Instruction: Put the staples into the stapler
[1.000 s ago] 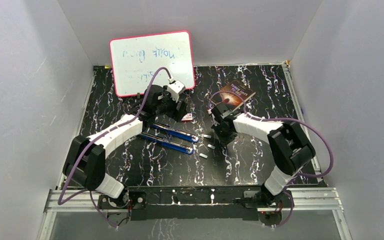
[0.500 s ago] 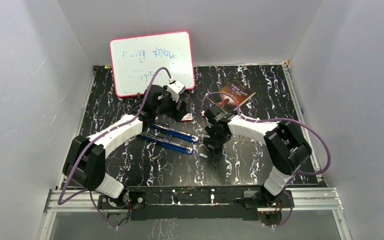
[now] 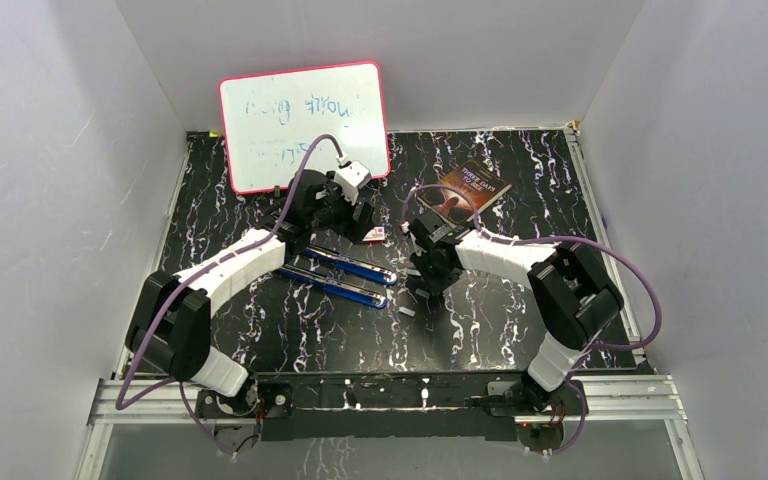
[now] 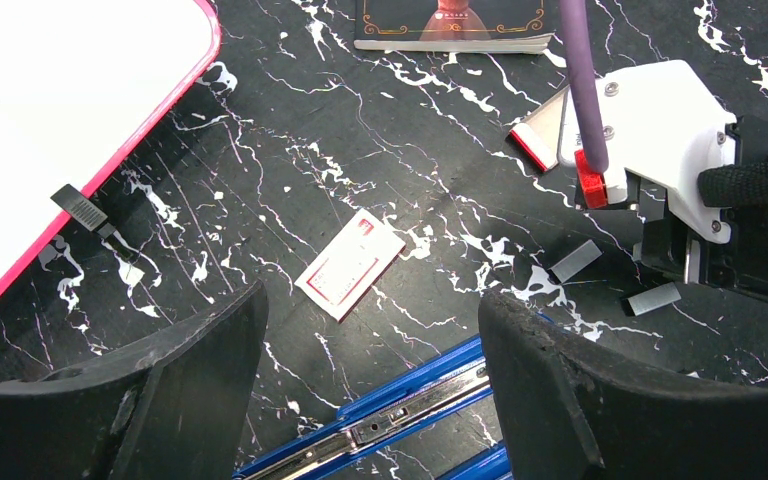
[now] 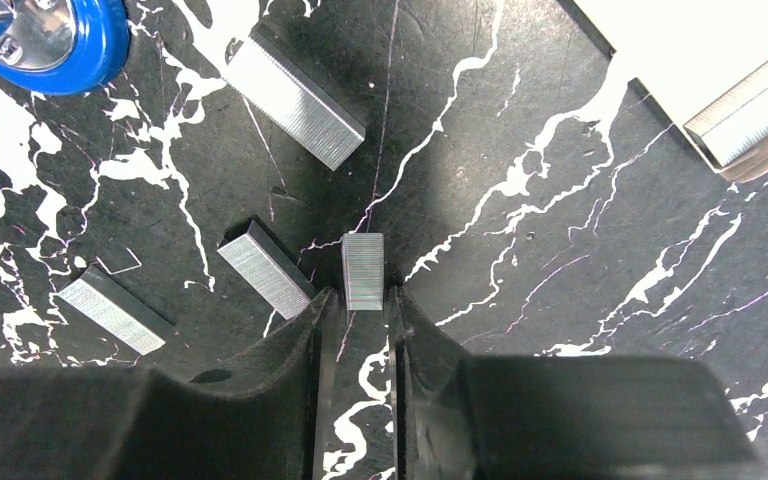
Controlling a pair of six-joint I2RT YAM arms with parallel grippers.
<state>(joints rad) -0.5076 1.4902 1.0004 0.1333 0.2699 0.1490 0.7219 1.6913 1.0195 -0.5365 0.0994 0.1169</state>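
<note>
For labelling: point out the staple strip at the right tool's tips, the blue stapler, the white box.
staple strip [image 5: 363, 270]: right wrist view, middle of its top.
blue stapler [image 3: 355, 267]: top external view, its farther blue arm.
white box [image 4: 350, 264]: left wrist view, its label.
</note>
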